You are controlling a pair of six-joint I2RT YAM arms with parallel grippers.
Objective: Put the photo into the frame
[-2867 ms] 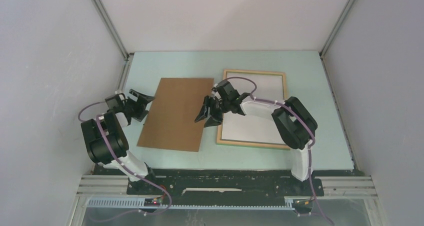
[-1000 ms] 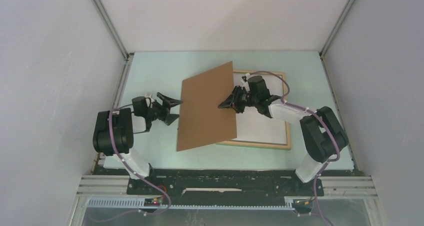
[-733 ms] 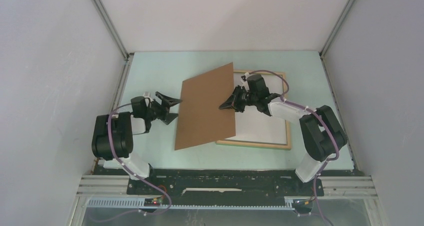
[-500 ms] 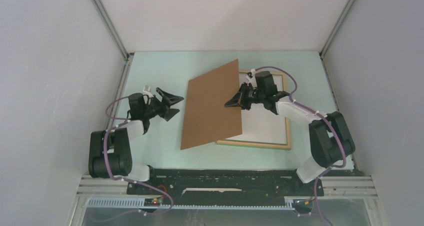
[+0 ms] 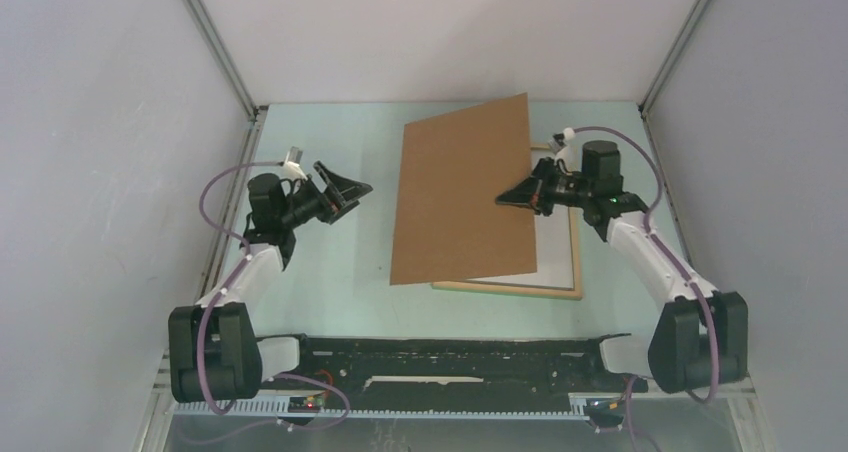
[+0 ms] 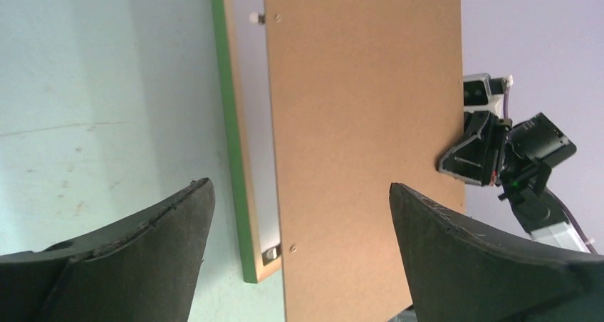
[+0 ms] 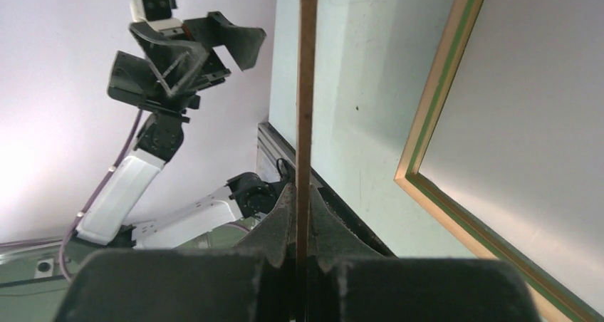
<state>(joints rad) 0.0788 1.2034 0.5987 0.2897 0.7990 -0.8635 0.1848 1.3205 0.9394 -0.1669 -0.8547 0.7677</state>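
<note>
Right gripper (image 5: 512, 196) is closed tight on the photo (image 5: 462, 192), pinching about halfway along its right-hand long edge; the wrist view shows the sheet edge-on, clamped between both fingers. The photo is off the surface (image 5: 330, 262) on that side and tilted, its plain brown back towards the top camera, so we cannot see the printed face from here. It overlaps the left part of the frame (image 5: 510, 289), which lies flat at the right of the surface, light wood rim up, a green band along its side and a pale panel inside. We cannot tell whether the photo's lower left edge rests on the surface or hangs just clear. Left gripper (image 5: 352, 198) is wide open, holding nothing, raised and well to the left of the photo, fingers aimed towards it. Handling, as we judge it: the photo reads as a thin, stiff, light board, flat with no sag, so a single edge pinch carries it. The sheet is broad, though, and the grip narrow, so it may pivot or slip between the fingers. Mid-edge looks the best hold, with the free gripper steadying the opposite long edge. The frame opening looks only a little bigger than the photo, so corners must line up squarely.
</note>
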